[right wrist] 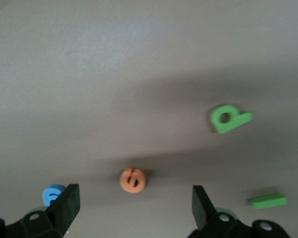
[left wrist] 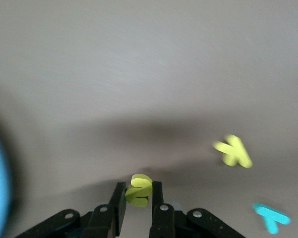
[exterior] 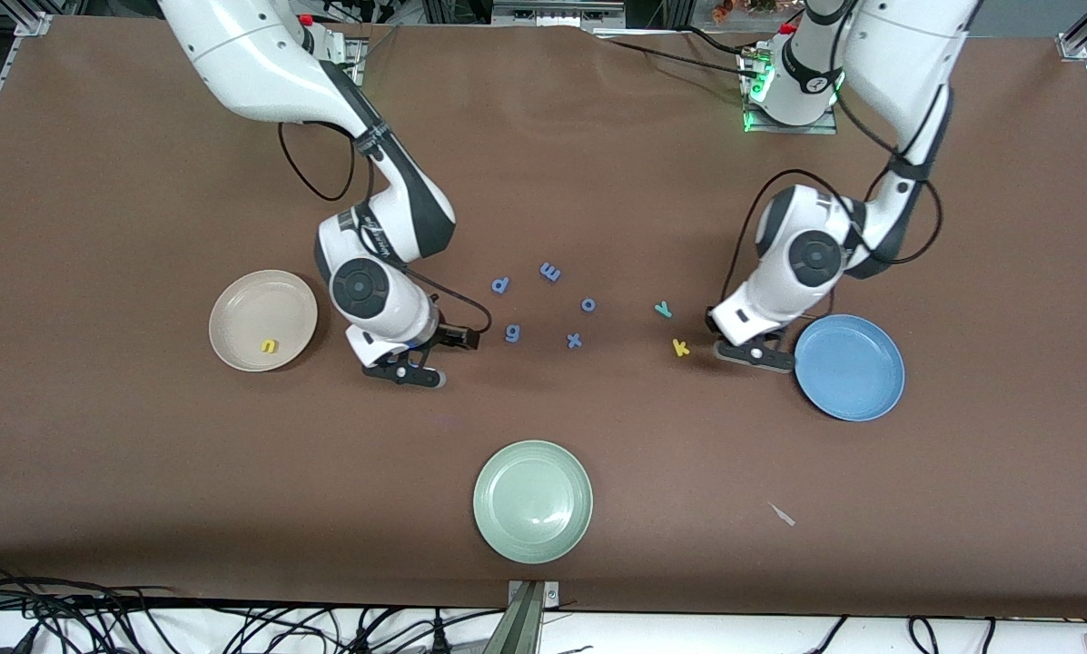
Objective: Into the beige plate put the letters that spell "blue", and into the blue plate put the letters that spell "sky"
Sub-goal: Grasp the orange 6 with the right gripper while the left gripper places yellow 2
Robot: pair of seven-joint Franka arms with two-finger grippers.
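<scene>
If the squishy yellow s (left wrist: pixel 139 190) slips, it misses the blue plate (exterior: pixel 849 367) just beside the left gripper (exterior: pixel 755 354). Left wrist view: fingers (left wrist: pixel 118 204) pinch the s tight, low over the table. Right wrist view: right gripper (right wrist: pixel 134 203) gapes wide around the orange e (right wrist: pixel 133 180), touching nothing.

table (exterior: pixel 143 472) | brown cover | three plates (exterior: pixel 533 500) | scattered foam letters (exterior: pixel 575 341)
</scene>
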